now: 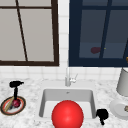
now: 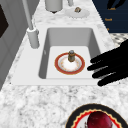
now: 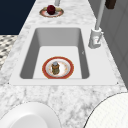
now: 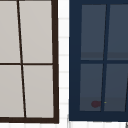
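Observation:
My left hand [image 1: 16, 84] hovers above a dark-rimmed plate [image 1: 5, 108] on the counter left of the sink. That plate carries a dark red apple [image 1: 16, 103]. In the left side view the left hand [image 2: 110, 65] is open, its straight fingers reaching over the sink's front edge. My right hand [image 1: 102, 114] hangs at the sink's front right corner with relaxed fingers and holds nothing. In the basin lies a red-rimmed plate [image 2: 59, 69] with a small brown jar [image 2: 71, 55] upright on it. A big red ball [image 1: 67, 115] covers the basin's front in the front view.
The faucet [image 1: 68, 77] stands behind the white sink [image 3: 27, 53]. On the right counter are a white plate [image 1: 117, 110] with a small item and a tall pale container [image 1: 123, 82]. Marble counter surrounds the sink. Two glass-doored cabinets fill the wall above.

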`<state>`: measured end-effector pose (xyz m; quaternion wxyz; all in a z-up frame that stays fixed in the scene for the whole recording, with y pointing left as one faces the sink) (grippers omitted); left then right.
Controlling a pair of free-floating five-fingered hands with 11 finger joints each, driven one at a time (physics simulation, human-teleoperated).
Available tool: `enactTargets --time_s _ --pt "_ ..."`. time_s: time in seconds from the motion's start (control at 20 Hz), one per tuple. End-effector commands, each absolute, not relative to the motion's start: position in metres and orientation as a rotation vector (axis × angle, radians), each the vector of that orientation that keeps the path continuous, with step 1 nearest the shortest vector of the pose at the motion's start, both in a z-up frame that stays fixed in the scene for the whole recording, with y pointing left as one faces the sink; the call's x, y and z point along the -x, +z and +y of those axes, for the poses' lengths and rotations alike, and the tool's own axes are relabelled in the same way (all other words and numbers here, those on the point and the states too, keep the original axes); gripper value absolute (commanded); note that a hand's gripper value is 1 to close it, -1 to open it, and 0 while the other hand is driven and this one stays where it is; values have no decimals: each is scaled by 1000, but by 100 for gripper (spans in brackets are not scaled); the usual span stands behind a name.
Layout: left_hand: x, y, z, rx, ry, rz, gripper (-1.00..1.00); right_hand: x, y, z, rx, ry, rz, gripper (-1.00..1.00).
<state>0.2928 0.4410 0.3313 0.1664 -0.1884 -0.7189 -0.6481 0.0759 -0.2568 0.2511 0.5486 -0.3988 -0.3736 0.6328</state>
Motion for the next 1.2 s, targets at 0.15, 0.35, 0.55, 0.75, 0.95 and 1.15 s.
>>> enactTargets --time_s 0.15,0.35,0.55,0.75,0.95,1.15 --pt "-273 335 400 524 -1896 -1990 -100 -76 251 -257 945 1499 -885 0" --pt "-265 334 374 517 -1905 -1992 -100 -76 251 -257 945 1499 -885 0" --pt "-258 334 348 513 -1906 -1974 -100 -76 251 -257 945 1499 -885 0" --pt "-260 334 318 504 -1915 -1971 -100 -76 251 -257 945 1499 -885 0" --pt "-279 320 292 508 -1908 -1970 -100 -76 251 -257 945 1499 -885 0" --pt "-284 306 261 515 -1906 -1954 -100 -76 251 -257 945 1499 -885 0"
